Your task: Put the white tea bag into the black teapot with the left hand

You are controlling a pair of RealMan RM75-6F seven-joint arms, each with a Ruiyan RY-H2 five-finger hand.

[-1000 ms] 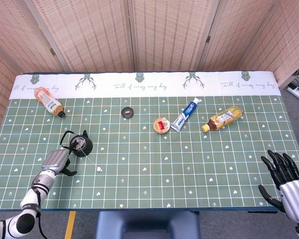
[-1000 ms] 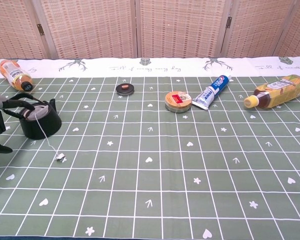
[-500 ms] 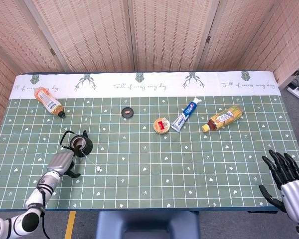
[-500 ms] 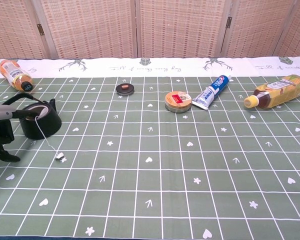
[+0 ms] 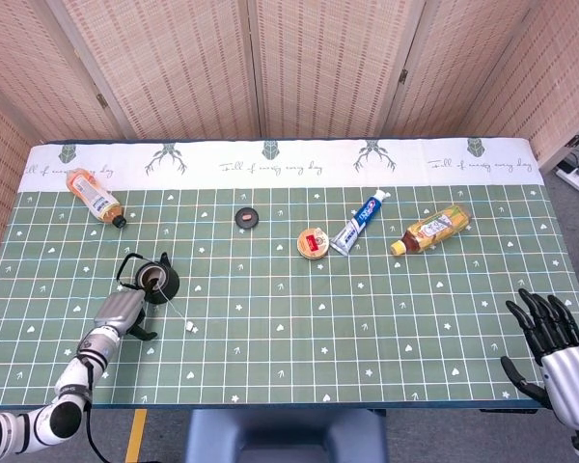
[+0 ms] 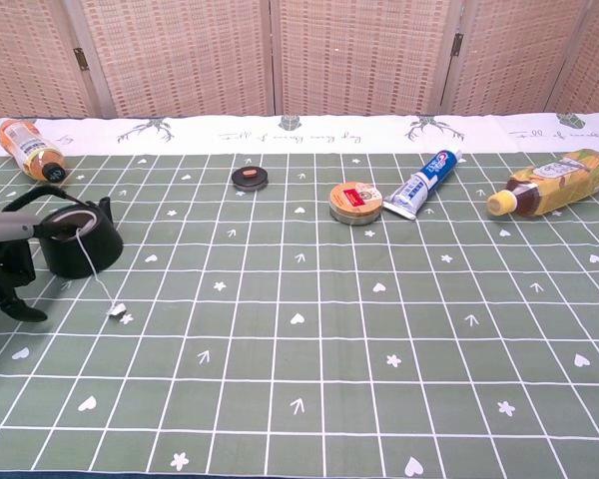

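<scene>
Left hand (image 5: 119, 313) beside the round black teapot (image 5: 157, 281): how far the fingers are open cannot be told. Right hand (image 5: 560, 359): fingers spread, holding nothing.

Silver-backed left robot hand (image 5: 117, 314) and right robot hand (image 5: 560, 362), black fingers, white forearms.

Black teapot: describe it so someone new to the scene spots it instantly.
On the green grid tablecloth, look at its left side, just ahead of the left robot hand. The black teapot sits there, lidless, with a looped handle; a white string trails from its mouth, unlike anything nearby.
</scene>
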